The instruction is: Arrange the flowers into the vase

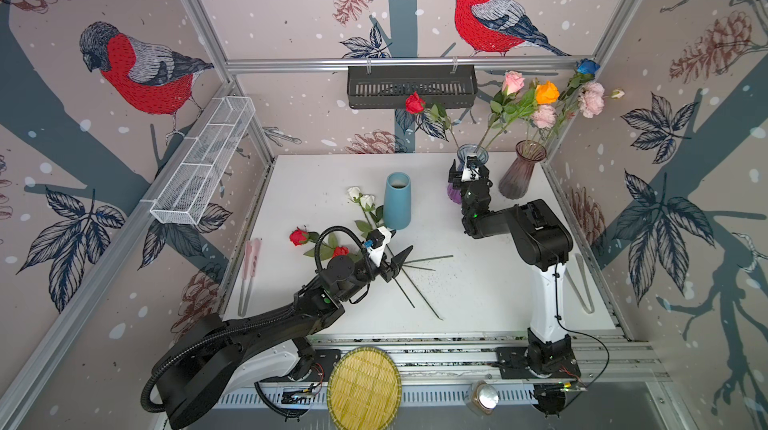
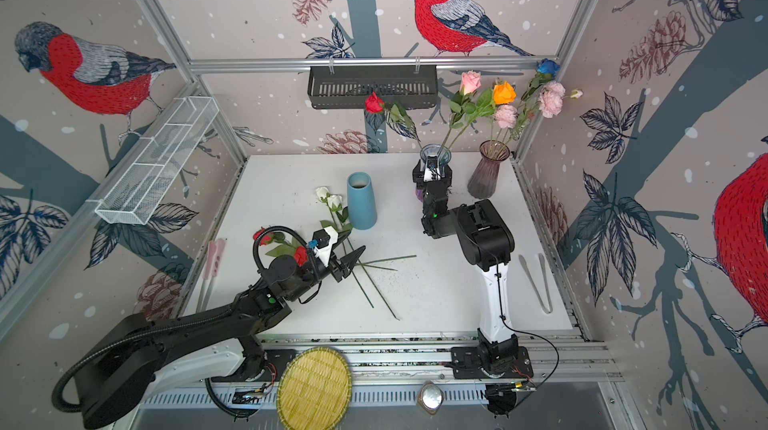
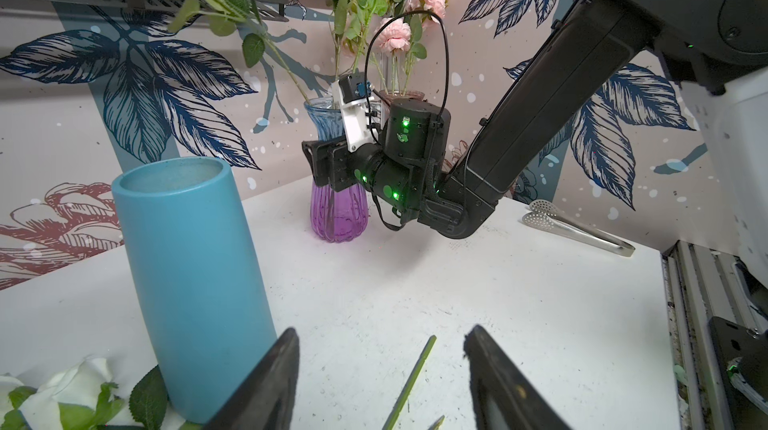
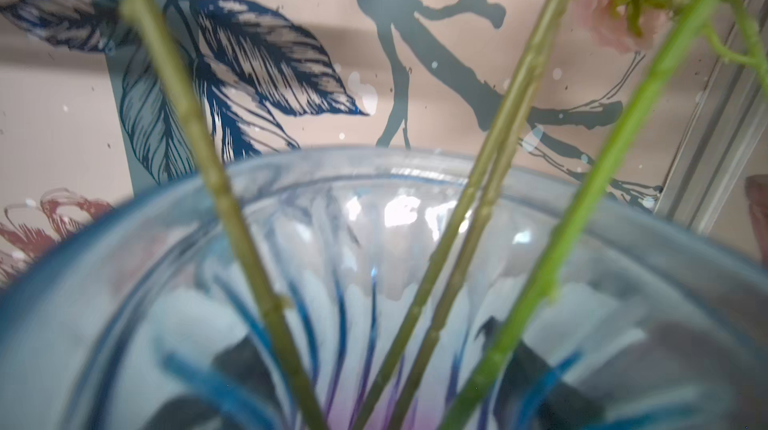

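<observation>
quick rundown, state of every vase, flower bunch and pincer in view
blue-purple glass vase: upright, several stems in it
smoky pink glass vase: upright, holds flowers
blue ceramic vase: upright, no flowers in it
white roses: lying on the table beside the blue ceramic vase
red roses: lying on the table
left pincer: open, nothing between its jaws
right pincer: at the blue-purple vase's mouth, jaws hidden

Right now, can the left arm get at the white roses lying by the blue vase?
Probably yes. The white roses lie flat on the table beside the blue vase, and the left gripper hangs open over their stems nearby. Only the vase stands close, so a wide sweep could bump it.
</observation>
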Controlling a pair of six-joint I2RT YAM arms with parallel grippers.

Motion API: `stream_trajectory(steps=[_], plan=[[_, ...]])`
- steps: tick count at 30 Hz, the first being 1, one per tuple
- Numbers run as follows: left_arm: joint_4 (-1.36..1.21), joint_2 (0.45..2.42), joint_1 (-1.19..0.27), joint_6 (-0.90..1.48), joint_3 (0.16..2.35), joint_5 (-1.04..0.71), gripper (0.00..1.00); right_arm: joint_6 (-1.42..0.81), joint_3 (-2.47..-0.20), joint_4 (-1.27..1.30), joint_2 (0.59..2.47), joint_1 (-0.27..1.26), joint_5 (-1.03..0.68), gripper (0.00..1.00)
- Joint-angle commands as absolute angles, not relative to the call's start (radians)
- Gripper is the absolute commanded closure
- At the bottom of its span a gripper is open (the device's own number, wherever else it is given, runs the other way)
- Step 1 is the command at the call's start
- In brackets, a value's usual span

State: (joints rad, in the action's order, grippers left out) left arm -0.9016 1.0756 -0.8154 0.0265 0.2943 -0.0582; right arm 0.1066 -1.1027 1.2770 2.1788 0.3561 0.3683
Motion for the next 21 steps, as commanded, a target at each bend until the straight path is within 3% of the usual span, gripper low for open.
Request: stream_trajectory(steps=[1, 21], plan=[[-0.922, 1.077, -0.816, 0.02, 0.303, -0.055, 0.36, 0.124, -1.095, 1.252, 2.163, 0.356, 0.343, 0.01], [-0.916, 1.047, -0.816, 0.026, 0.297, -0.03, 0.36, 0.113, -0.891, 1.292, 1.948, 0.361, 0.374, 0.01]])
